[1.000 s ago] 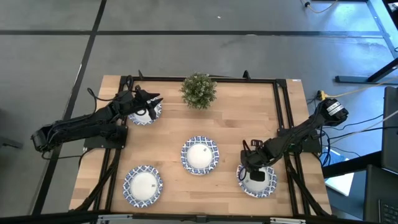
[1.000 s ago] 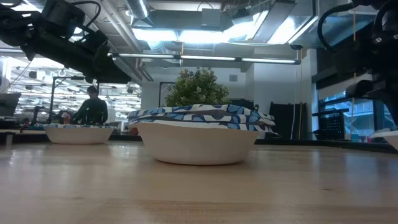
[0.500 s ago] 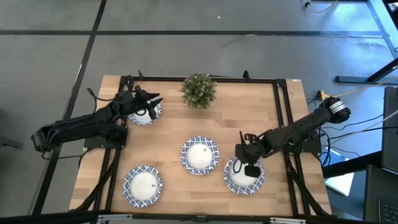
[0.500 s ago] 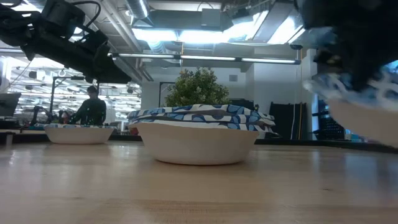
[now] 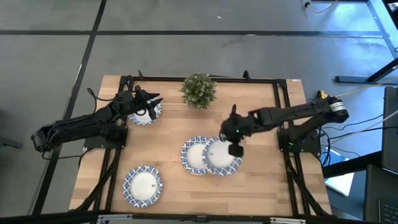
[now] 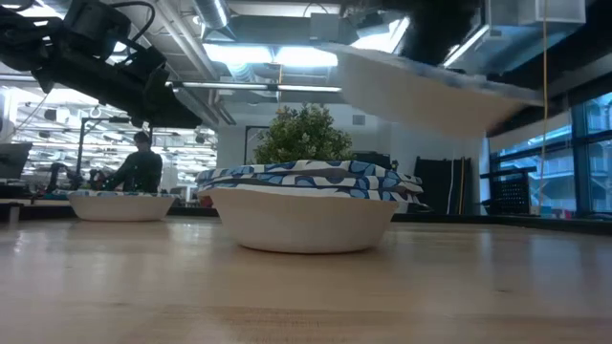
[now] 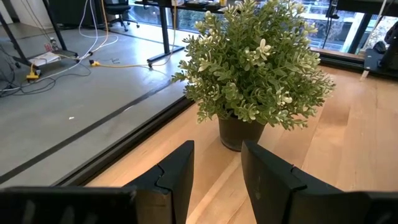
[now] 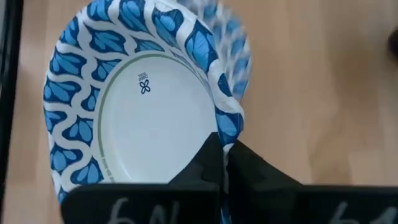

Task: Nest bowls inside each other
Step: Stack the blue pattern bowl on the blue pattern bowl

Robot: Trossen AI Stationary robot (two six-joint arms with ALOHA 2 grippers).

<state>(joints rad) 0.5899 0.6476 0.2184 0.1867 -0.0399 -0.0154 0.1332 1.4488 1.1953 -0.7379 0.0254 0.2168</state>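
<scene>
Overhead, we see our right gripper (image 5: 234, 140) pinching the rim of a carried bowl (image 5: 222, 156), held in the air and overlapping the centre bowl (image 5: 194, 155) from its right side. Our left gripper (image 5: 152, 104) hovers over the far-left bowl (image 5: 144, 114), fingers (image 7: 176, 177) spread, facing the plant (image 5: 199, 91). Another near-left bowl (image 5: 143, 185) lies near the table's (image 5: 168, 134) front left.

The high camera looked straight down on the whole table (image 5: 249, 106). The low camera sat at tabletop height, facing the room. Each wrist camera looked closely past its own fingers. The high, low and left wrist views shared the plant (image 5: 199, 91).
</scene>
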